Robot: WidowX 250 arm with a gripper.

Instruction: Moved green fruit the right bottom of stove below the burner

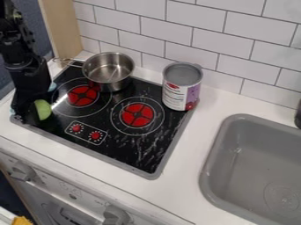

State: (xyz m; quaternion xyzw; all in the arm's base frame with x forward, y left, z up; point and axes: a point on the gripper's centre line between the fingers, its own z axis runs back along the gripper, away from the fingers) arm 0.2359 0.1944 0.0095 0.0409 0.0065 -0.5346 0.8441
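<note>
One green fruit [43,110] | beside pincer [24,110], toward nearest red burner [82,96] | pincer apart or clamped: cannot tell

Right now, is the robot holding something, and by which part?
I can't tell. The end effector hides the green fruit's left side in the picture, but whether it grips there or just sits close isn't clear.

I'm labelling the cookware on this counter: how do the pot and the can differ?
The pot is bare, shiny metal, while the can wears a printed label.
The pot is open at the top; the can is closed by a grey top.
The pot is wider and lower, the can narrower and taller.
Both are round and stand upright toward the back of the stove.
</note>
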